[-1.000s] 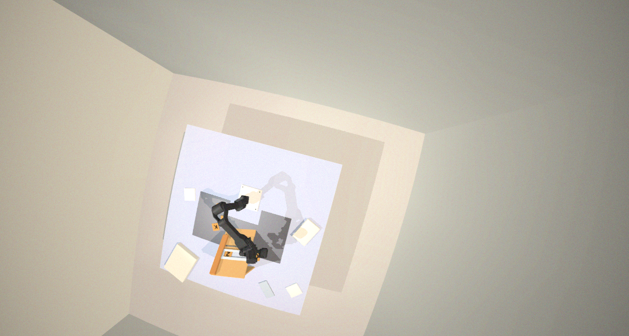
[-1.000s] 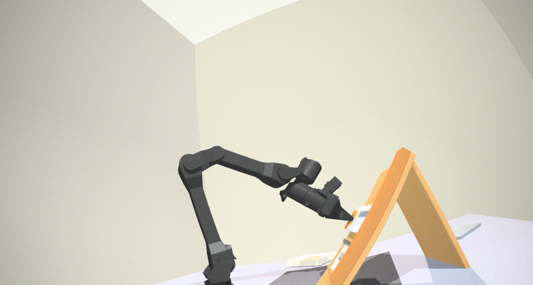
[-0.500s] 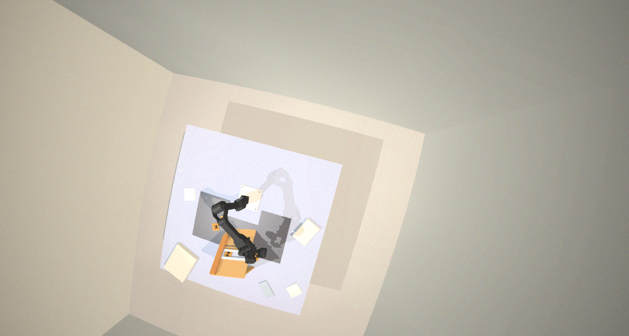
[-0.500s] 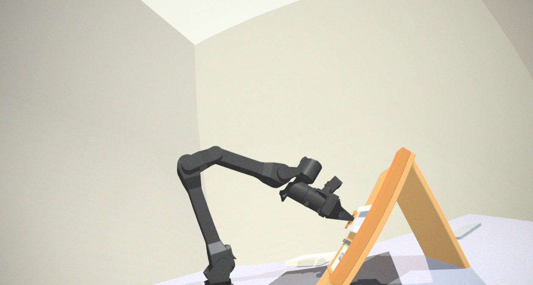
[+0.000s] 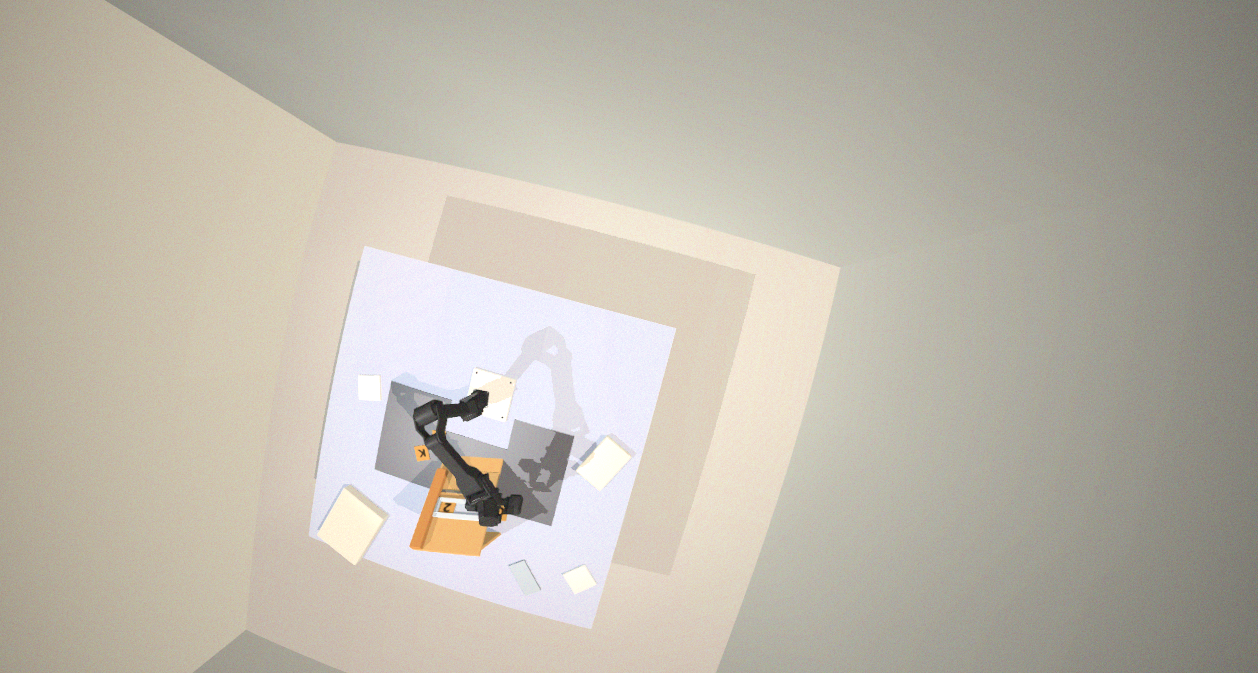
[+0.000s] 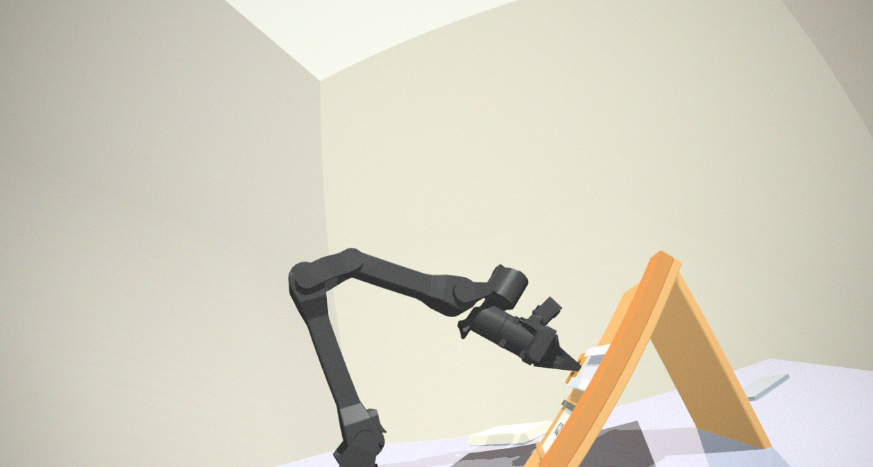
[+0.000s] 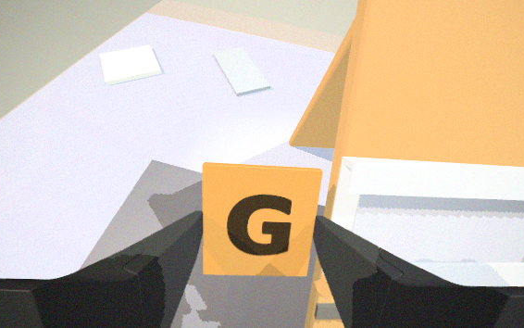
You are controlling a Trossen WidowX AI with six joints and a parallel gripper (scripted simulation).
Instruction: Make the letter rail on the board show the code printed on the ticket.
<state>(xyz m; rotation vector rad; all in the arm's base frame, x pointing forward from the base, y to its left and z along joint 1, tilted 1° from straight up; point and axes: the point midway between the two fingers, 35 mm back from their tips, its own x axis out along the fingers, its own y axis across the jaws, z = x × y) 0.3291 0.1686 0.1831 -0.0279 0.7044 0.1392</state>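
My gripper (image 5: 500, 512) (image 6: 579, 368) (image 7: 259, 221) is shut on the orange G tile (image 6: 571, 378) (image 7: 258, 178), upright in the wrist view. The tile is just left of the open end of the white rail (image 6: 597, 350) (image 7: 434, 178), outside it and slightly lower in that view. The rail runs across the sloping orange board (image 5: 444, 537) (image 6: 629, 342) (image 7: 457, 83). One tile (image 5: 447, 508) sits toward the rail's far end; its letter looks like N or Z. The ticket (image 6: 552, 440) is lower on the board, its code unreadable. The K tile (image 5: 421, 452) lies on the grey mat (image 5: 396, 422).
An orange sliver (image 5: 435, 432) shows beside the arm. Cream blocks (image 5: 352, 524) (image 5: 604, 462) stand either side of the board. A grey slab (image 5: 524, 576) (image 7: 242, 70) and a white square (image 5: 579, 578) (image 7: 130, 64) lie behind it. Another white square (image 5: 368, 387) lies near the counter's left edge.
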